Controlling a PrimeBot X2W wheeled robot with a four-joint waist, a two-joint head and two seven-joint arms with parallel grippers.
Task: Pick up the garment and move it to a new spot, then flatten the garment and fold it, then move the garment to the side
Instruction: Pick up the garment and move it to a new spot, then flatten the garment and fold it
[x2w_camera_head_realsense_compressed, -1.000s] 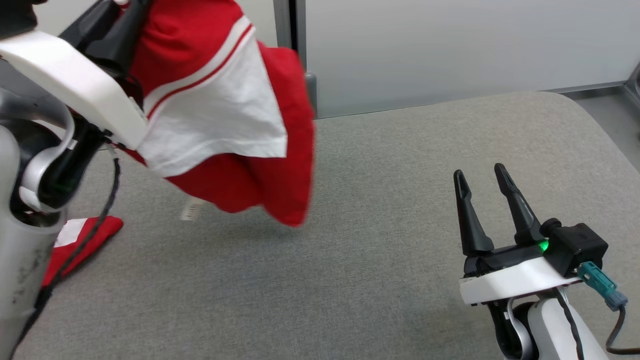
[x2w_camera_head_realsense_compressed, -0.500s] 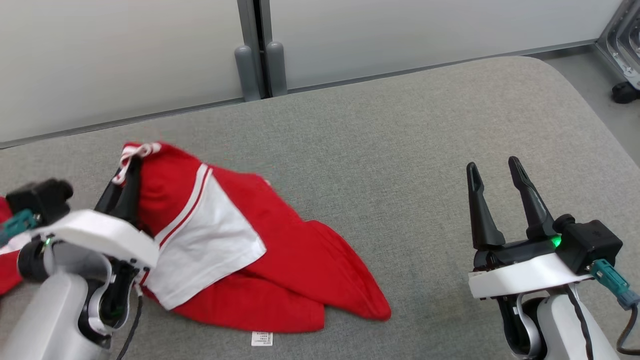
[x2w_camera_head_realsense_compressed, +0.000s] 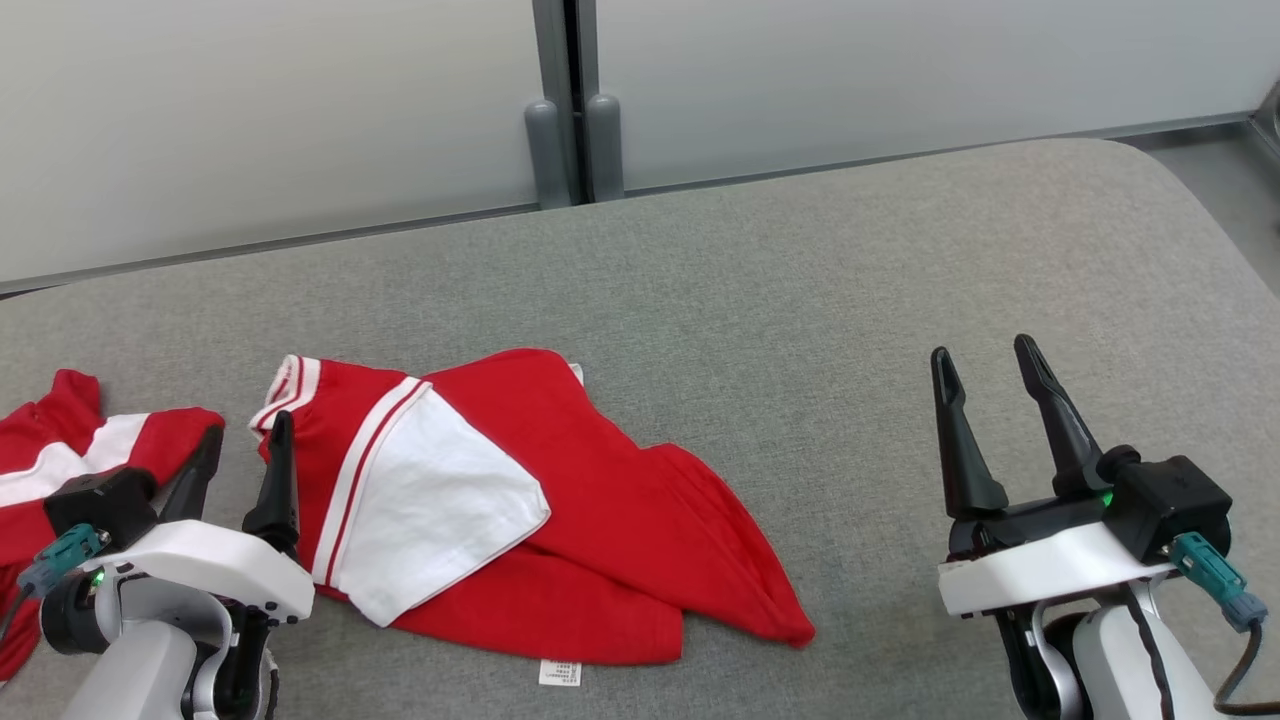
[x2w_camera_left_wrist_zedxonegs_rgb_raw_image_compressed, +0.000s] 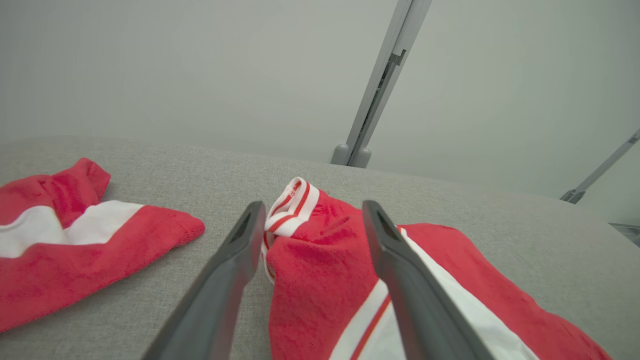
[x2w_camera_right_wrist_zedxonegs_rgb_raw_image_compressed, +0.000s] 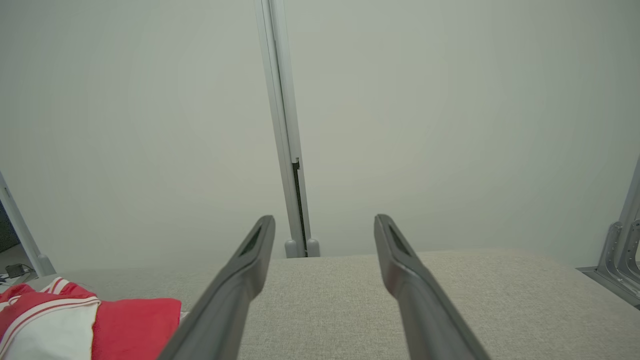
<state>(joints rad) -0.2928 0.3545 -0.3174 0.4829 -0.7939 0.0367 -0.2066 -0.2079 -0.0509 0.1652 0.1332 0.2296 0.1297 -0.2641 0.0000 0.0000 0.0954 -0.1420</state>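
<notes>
The garment (x2w_camera_head_realsense_compressed: 560, 520) is red with a white panel and striped trim. It lies crumpled on the grey table (x2w_camera_head_realsense_compressed: 800, 300), left of centre. My left gripper (x2w_camera_head_realsense_compressed: 249, 425) is open at its left edge, fingers apart. In the left wrist view the garment's (x2w_camera_left_wrist_zedxonegs_rgb_raw_image_compressed: 320, 260) striped hem lies between the spread fingers of the left gripper (x2w_camera_left_wrist_zedxonegs_rgb_raw_image_compressed: 314, 205), and nothing is pinched. My right gripper (x2w_camera_head_realsense_compressed: 982, 350) stands open and empty at the lower right, well clear of the cloth. The right wrist view shows the right gripper (x2w_camera_right_wrist_zedxonegs_rgb_raw_image_compressed: 324, 219) over bare table, with the garment (x2w_camera_right_wrist_zedxonegs_rgb_raw_image_compressed: 125, 320) at the lower left.
A second red and white piece of clothing (x2w_camera_head_realsense_compressed: 60, 460) lies at the table's far left, also seen as clothing (x2w_camera_left_wrist_zedxonegs_rgb_raw_image_compressed: 60, 240) in the left wrist view. A pale wall with a grey post (x2w_camera_head_realsense_compressed: 570, 150) runs behind the table. The table's rounded corner is at the far right.
The garment hung in the air from my shut left gripper; it now lies on the table and the left gripper has opened and let it go. The head camera moved. The right gripper stayed open.
</notes>
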